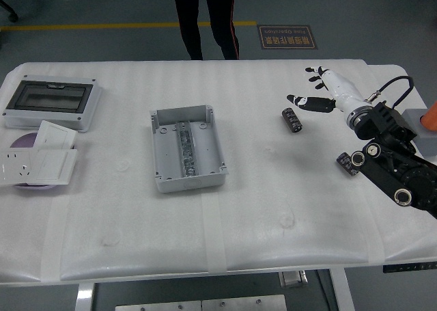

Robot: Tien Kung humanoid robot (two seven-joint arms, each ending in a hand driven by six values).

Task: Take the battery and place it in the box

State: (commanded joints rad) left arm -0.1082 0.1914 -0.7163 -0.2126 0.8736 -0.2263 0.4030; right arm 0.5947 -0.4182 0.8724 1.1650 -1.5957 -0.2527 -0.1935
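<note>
A small black cylindrical battery (293, 118) lies on its side on the white table (273, 208), right of centre. My right hand (314, 91), white with black fingertips, hovers just beyond and to the right of it, fingers spread, holding nothing. A second dark battery (347, 163) lies beside my right forearm. The open grey box (186, 147) sits at the table's middle, well left of the first battery. My left arm is out of sight.
A grey enclosure with a clear lid (51, 102) sits at the far left, with white socket plates (37, 164) in front of it. A grey block (418, 130) stands at the right edge. A person's legs (205, 17) are at the far side.
</note>
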